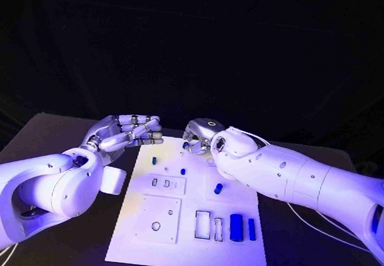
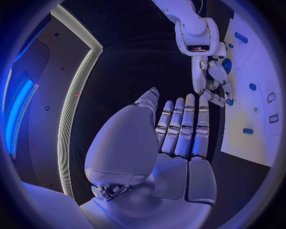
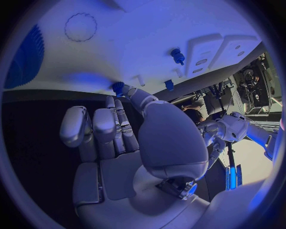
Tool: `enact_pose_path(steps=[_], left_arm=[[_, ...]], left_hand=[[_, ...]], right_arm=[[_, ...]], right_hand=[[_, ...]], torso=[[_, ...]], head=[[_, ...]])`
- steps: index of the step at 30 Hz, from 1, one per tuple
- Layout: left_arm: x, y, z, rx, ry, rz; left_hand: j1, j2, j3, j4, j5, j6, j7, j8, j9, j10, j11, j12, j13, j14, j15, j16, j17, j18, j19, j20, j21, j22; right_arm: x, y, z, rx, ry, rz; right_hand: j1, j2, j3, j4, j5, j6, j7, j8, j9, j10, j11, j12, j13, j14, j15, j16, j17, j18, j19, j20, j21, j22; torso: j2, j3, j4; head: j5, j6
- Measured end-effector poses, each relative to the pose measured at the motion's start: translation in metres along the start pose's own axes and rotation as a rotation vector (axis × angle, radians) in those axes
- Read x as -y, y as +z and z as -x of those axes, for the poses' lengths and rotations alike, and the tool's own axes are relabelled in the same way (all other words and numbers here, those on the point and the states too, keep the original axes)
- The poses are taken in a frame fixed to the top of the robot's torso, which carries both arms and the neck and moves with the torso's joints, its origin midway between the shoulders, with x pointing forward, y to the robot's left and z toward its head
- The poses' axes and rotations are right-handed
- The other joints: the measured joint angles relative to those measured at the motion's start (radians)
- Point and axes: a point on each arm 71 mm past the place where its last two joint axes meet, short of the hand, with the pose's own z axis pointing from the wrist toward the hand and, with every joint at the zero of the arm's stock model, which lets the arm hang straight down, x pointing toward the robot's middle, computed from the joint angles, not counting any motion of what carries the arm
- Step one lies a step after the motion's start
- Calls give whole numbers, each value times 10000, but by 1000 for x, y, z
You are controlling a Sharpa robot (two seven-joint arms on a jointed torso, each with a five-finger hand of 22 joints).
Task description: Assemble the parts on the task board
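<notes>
The white task board [image 1: 192, 240] lies in the middle of the black table. Blue parts on it include a peg [image 1: 154, 160], a small piece [image 1: 182, 170], another [image 1: 218, 188] and two long bars [image 1: 235, 226] near the right edge. My right hand [image 1: 203, 137] hangs over the board's far edge. Its thumb and one finger are opening around a small blue part [image 3: 118, 87]; the other fingers [image 3: 89, 126] are curled. My left hand [image 1: 126, 133] floats beside the board's far left corner, fingers [image 2: 181, 124] bent and close together, holding nothing.
A large ribbed blue disc [image 3: 26, 57] sits on the board near my right hand. Recessed plates [image 1: 159, 217] and narrow slots [image 1: 204, 225] fill the board's near half. Thin cables [image 1: 329, 226] trail on the table under my right arm.
</notes>
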Motion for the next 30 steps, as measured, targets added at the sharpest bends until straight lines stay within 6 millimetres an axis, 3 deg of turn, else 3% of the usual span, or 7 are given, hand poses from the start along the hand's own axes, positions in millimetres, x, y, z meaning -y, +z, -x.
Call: enact_pose_path(steps=[7, 14, 18, 21, 23, 26, 30], left_arm=[[0, -1, 3, 56, 27, 20], [1, -2, 6, 99, 48, 40], [1, -2, 7, 124, 55, 55], [1, -2, 8, 143, 53, 66], [1, -2, 9, 162, 55, 73], [1, -2, 10, 179, 53, 82], [0, -1, 11, 188, 48, 88]], left_hand=[[0, 0, 0, 0, 0, 0, 0, 0, 0, 0, 0, 0, 1, 0, 0, 0, 0, 0, 0, 0, 0, 0], [0, 0, 0, 0, 0, 0, 0, 0, 0, 0, 0, 0, 1, 0, 0, 0, -1, -2, 0, 0, 0, 0], [0, 0, 0, 0, 0, -36, 36, 0, 0, 0, 0, -57, 1, 0, 0, 0, 9, -2, 0, 0, 0, 0], [0, 0, 0, 0, 0, -36, 36, 0, 0, 0, 0, -57, -8, 0, 0, 0, 9, -2, 0, 0, 0, 0], [0, 0, 0, 0, 0, -36, 36, 0, 0, 0, 0, -57, -8, 0, 0, 0, 9, -2, 0, 0, 0, 0], [0, 0, 0, 0, 0, -36, 36, 0, 0, 0, 0, -57, -8, 0, 0, 0, 8, -2, 0, 0, 0, 0], [0, 0, 0, 0, 0, -36, 36, 0, 0, 0, 0, -57, -7, 0, 0, 0, 8, -2, 0, 0, 0, 0]], right_arm=[[12, -23, 8, 117, 140, 56], [46, -61, 36, 493, 635, -306], [65, -80, 43, 466, 1387, -702], [76, -87, 44, 361, 1843, -1005], [80, -88, 43, 272, 2030, -1120], [86, -90, 40, 85, 2187, -1304], [92, -89, 34, -173, 2226, -1528]], right_hand=[[0, 0, -113, 55, 82, 207, -97, 78, 67, 286, -113, 255, 49, 29, -30, 117, 224, -1, 171, -56, 116, 285], [-40, -39, -82, 167, 195, 510, -269, 168, 142, 1637, -423, 908, 302, 259, -259, 609, 927, 0, 837, -182, 695, 1156], [-222, -348, -463, 318, 640, 553, -350, 195, 151, 2697, -683, 1549, 739, 263, -462, 917, 1368, -1, 1129, -407, 1011, 1577], [-344, -550, -992, 418, 579, 324, -447, 116, 137, 3230, -799, 2388, 1409, 248, -559, 1412, 2211, -125, 1419, -486, 1248, 1598], [-276, -613, -1510, 483, 480, 52, -473, 116, 133, 3242, -798, 4639, 3672, 250, -582, 2043, 3301, -167, 1624, -537, 1452, 1598], [54, -284, -2381, 771, 662, -357, -373, 279, 193, 2577, -691, 9034, 8238, 262, -516, 2730, 4356, -320, 1807, -427, 1668, 1598], [170, -167, -2851, 1014, 662, -680, -254, 402, 245, 2462, -606, 10618, 9951, 251, -463, 3000, 4468, -320, 1852, -382, 1697, 1598]], torso=[[-21, 0, -41], [-83, 2, -172], [-130, 8, -242], [-157, 19, -292], [-171, 25, -326], [-189, 38, -356], [-193, 44, -360]], head=[[22, 17], [59, 56], [58, 63], [58, 54], [52, 28], [52, 9], [59, -1]])
